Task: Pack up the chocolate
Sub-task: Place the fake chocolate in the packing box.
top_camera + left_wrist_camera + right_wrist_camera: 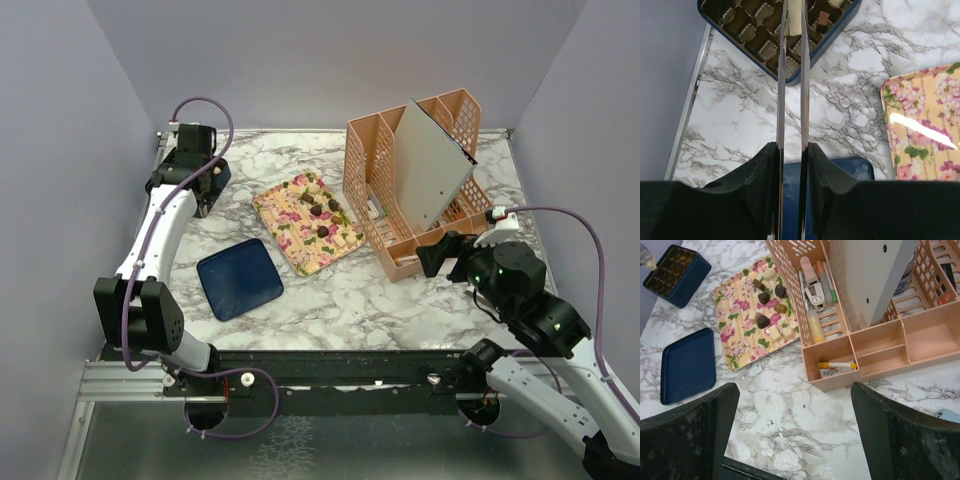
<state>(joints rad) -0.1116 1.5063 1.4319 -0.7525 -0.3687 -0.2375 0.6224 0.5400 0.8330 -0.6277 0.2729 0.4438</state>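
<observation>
Left end effector [792,150] is partly closed, pinching a pair of long metal tongs [781,100]. The tong tips hold a cream piece [795,20], which I take to be chocolate, above the open blue box [692,287] to the far left of the floral tray [735,342]. Right end effector [795,435] is spread wide and empty, hovering over the table [350,300] to the near right of the tray, in front of the peach organizer [880,347].

More of the chocolate [764,297], about ten pieces, lies on the tray, and at least two pieces are already in the box. The box lid [687,365] lies flat to the near left of the tray.

Risks as I read them:
- The blades are thin and smooth, so the piece could slip or rotate before release.
- I cannot tell which cell sits under the tips. A poor line-up would leave the piece on a divider or on a filled cell.
- The tongs could twist in the pinch.
- A low blade could catch the box rim and shove the box.
</observation>
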